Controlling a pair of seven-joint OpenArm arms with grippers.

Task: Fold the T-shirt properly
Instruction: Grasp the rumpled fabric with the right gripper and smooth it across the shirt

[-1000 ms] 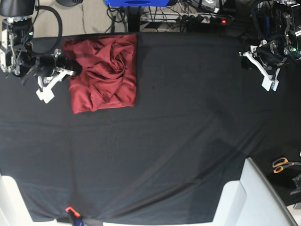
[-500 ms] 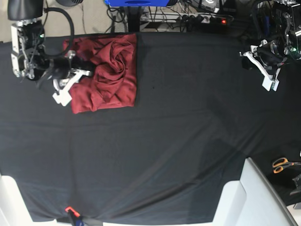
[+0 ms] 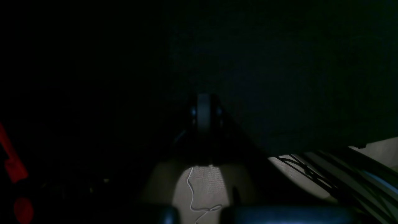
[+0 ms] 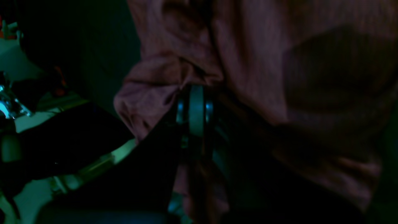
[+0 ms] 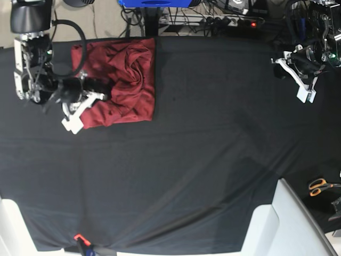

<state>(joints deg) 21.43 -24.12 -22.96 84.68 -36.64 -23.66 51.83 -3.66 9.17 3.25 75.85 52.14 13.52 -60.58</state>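
The T-shirt (image 5: pixel 125 80) is plain brick-red, no print. The counter (image 5: pixel 213 149) covering is black. Scissors (image 5: pixel 319 186) have orange handles.

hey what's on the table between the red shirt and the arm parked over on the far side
Nothing but bare black table cloth. In the base view, the stretch from the T-shirt across to the left gripper holds no objects.
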